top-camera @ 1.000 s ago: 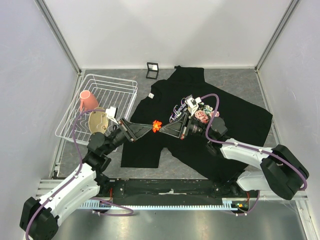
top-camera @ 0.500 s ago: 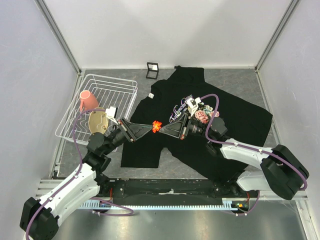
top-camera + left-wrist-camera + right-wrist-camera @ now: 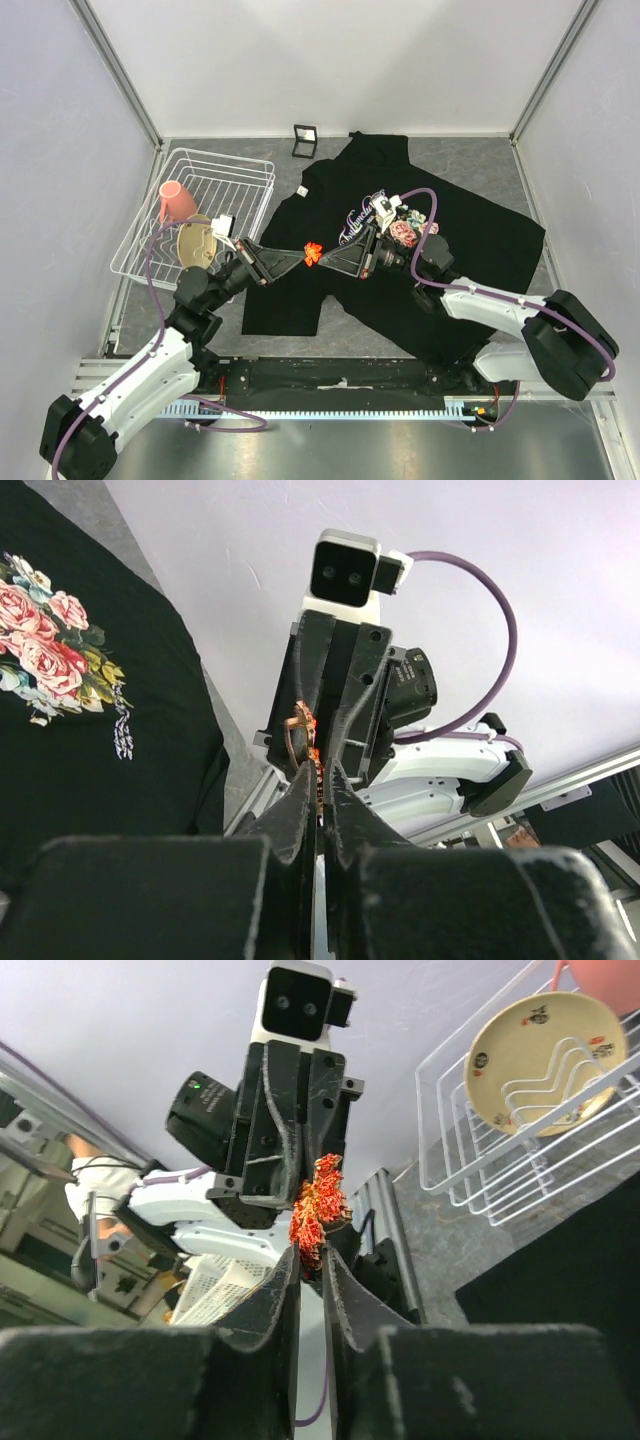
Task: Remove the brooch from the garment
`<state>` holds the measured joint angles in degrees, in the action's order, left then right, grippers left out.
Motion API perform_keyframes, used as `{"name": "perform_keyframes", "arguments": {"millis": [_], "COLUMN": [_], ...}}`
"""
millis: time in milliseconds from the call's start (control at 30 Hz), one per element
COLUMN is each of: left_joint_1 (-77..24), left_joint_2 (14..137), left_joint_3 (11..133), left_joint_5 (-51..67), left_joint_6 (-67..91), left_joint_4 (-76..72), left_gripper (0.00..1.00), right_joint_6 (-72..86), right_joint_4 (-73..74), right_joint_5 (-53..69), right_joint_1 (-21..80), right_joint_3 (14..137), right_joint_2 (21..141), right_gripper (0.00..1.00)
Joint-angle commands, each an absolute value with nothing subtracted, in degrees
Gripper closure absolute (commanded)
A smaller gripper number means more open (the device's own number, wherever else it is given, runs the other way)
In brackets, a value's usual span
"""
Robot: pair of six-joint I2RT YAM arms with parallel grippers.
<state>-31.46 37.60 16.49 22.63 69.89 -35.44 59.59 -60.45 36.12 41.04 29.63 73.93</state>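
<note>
brooch (image 3: pixel 313 250) just left of mid-frame, up off garment (image 3: pixel 480 240) | left pincer (image 3: pixel 301 255) clamped on it | right pincer (image 3: pixel 323 259) barely parted at it, can't tell if gripping | tiny, light, stiff, probably fragile: pinch flat faces gently

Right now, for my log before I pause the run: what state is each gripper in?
Left gripper: closed, holding the brooch.
Right gripper: slightly open at the same brooch.
</note>
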Motion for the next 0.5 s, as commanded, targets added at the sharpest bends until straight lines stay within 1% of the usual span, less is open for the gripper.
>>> {"name": "perform_keyframes", "arguments": {"millis": [0, 67, 100, 133, 167, 200, 233, 267, 367, 400, 467], "left_joint_1": [-31.2, -31.2, -31.1, -31.1, -31.0, -31.0, -30.9, -30.8, -30.6, -30.5, -30.2], "left_joint_2": [39.5, 41.6, 42.6, 43.7, 46.2, 47.6, 49.4, 51.7, 62.4, 68.7, 74.2], "left_joint_3": [17.9, 19.4, 19.7, 20.4, 20.6, 20.7, 21.4, 22.4, 29.0, 30.7, 35.5], "left_joint_5": [21.4, 18.6, 17.1, 12.7, 10.2, 7.8, 3.8, 2.3, -4.5, -6.2, -9.5], "left_joint_6": [67.5, 65.9, 64.4, 63.9, 63.7, 63.1, 62.7, 62.2, 60.2, 60.6, 59.2], "left_joint_4": [-37.1, -35.9, -35.9, -35.9, -36.0, -38.7, -41.0, -42.3, -44.6, -45.2, -50.7], "left_gripper": [0.98, 0.98, 0.98, 0.98, 0.98, 0.98, 0.98, 0.98, 0.98, 0.98, 0.98], "right_joint_6": [56.8, 53.7, 52.1, 48.7, 47.5, 46.2, 43.8, 41.9, 37.3, 36.6, 35.1], "right_joint_4": [-54.8, -43.2, -38.5, -28.8, -23.7, -18.5, -10.4, -7.8, -3.0, -2.4, -1.7], "right_joint_5": [30.5, 26.2, 20.4, 17.2, 13.9, 6.5, 3.9, 2.0, 1.0, 1.4, 3.5], "right_joint_1": [40.7, 39.7, 39.4, 38.6, 38.1, 37.6, 36.5, 36.0, 35.3, 35.2, 35.2], "right_joint_3": [29.2, 29.2, 29.6, 29.8, 30.2, 31.6, 32.5, 33.1, 34.2, 34.5, 34.7], "right_joint_2": [70.8, 66.2, 64.4, 60.3, 58.5, 56.8, 54.1, 52.9, 50.5, 50.5, 50.6], "right_gripper": [0.62, 0.48, 0.38, 0.34, 0.31, 0.25, 0.24, 0.23, 0.23, 0.23, 0.22]}}
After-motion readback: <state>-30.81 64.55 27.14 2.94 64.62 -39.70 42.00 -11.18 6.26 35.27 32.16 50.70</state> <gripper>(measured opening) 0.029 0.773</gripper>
